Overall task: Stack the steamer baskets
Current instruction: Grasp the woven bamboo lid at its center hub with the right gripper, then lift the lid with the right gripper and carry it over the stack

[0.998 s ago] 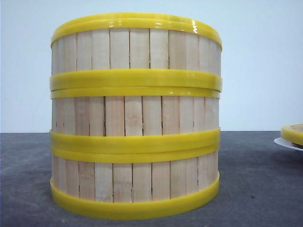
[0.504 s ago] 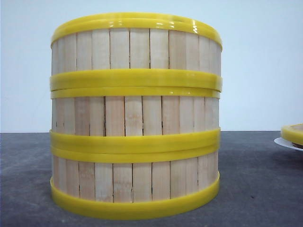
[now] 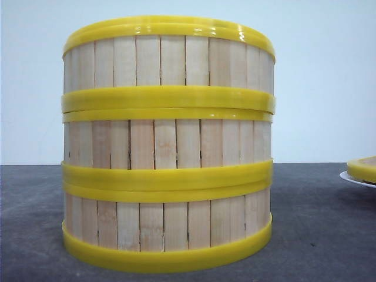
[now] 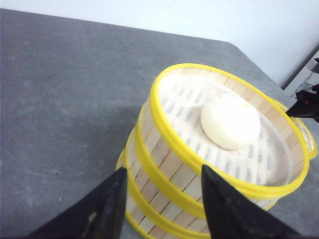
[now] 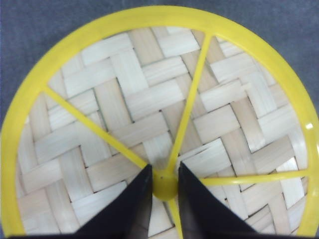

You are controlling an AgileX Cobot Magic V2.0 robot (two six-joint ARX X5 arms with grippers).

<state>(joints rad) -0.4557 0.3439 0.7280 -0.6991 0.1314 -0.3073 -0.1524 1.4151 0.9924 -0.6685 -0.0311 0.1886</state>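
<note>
Standing near the table's (image 3: pixel 317 235) front edge, three steamer baskets (image 3: pixel 167 144) form one stack; a white bun (image 4: pixel 230 121) lies in the top one. The left gripper (image 4: pixel 162 199) hangs tilted beside the stack, fingers apart. The right gripper (image 5: pixel 164 186) points straight down, fingers clamped on the yellow hub of a woven lid (image 5: pixel 124 114).

L gripper (image 4: pixel 162 201): black fingers (image 4: pixel 107 209) spread wide apart, nothing between them, angled down w/ wrist tilted. R gripper (image 5: pixel 164 191): fingers (image 5: pixel 137 204) nearly together, pinching yellow hub of woven lid (image 5: pixel 164 99), pointing straight down.
</note>
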